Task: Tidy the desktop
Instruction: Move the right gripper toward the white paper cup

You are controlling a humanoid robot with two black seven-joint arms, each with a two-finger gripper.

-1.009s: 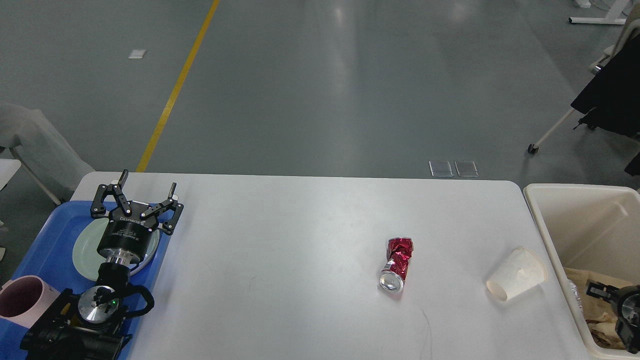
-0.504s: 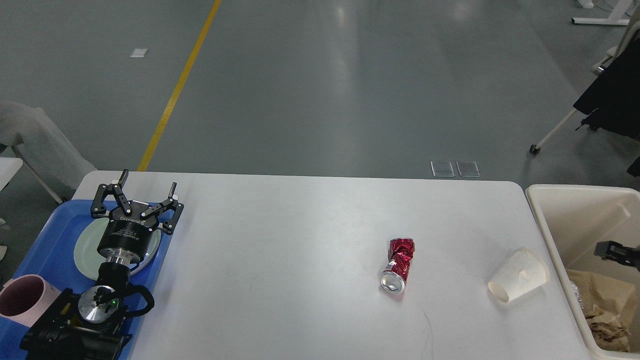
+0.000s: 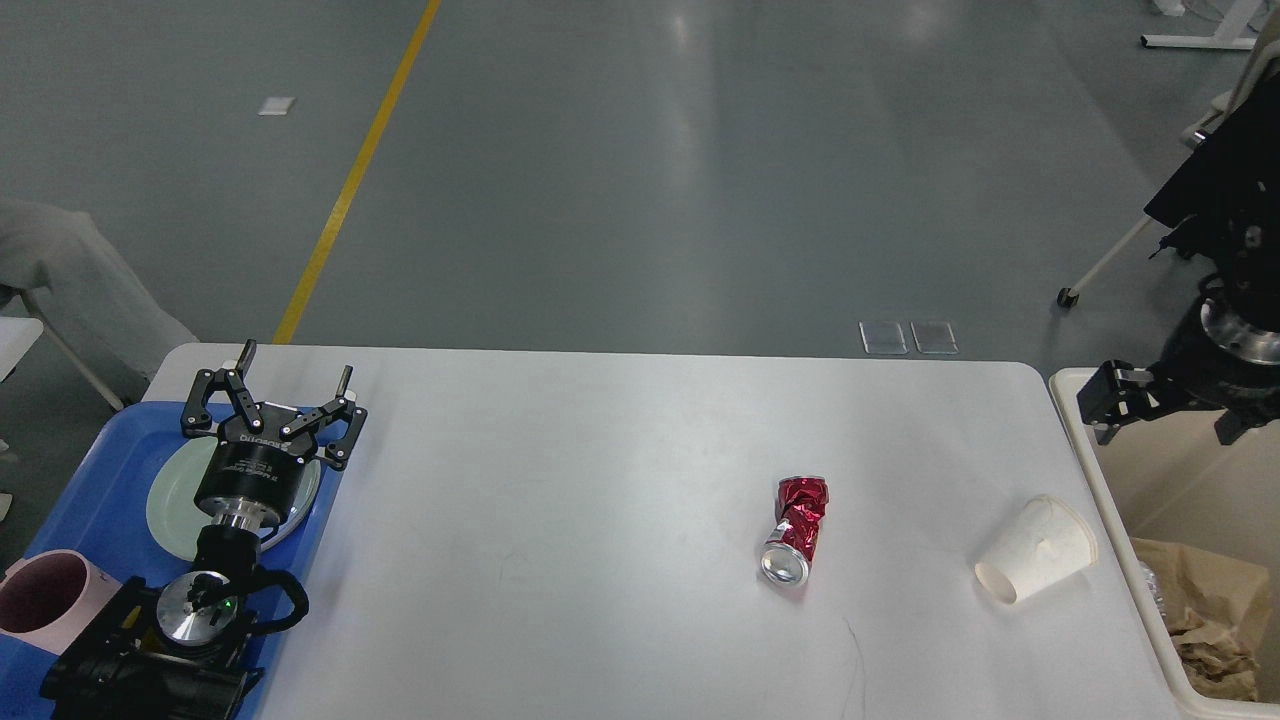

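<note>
1. white and matte, the bench (image 3: 600, 450) fills the lower half of the frame, the desktop to be tidied; two pieces of litter lie on its right part.
2. crushed red can (image 3: 797, 528) lies on its side, right of centre; a paper cup (image 3: 1037, 549) lies tipped over nearer the right edge, mouth toward the upper right. the cup sits close to the cream bin (image 3: 1085, 440) at the right edge, which already holds crumpled brown paper (image 3: 1205, 615), so the bin looks like the place for rubbish.
3. at lower left, a blue tray (image 3: 90, 490) carries a pale green plate (image 3: 170, 510) and a pink cup (image 3: 45, 600), apparently where dishes are gathered.
4. left end effector (image 3: 290, 380) hangs over the tray's far corner, fingers spread wide, holding nothing.
5. right end effector (image 3: 1110, 405) hovers over the bin's far rim at the right of the frame; its fingers are spread wide, and nothing shows in it.
</note>
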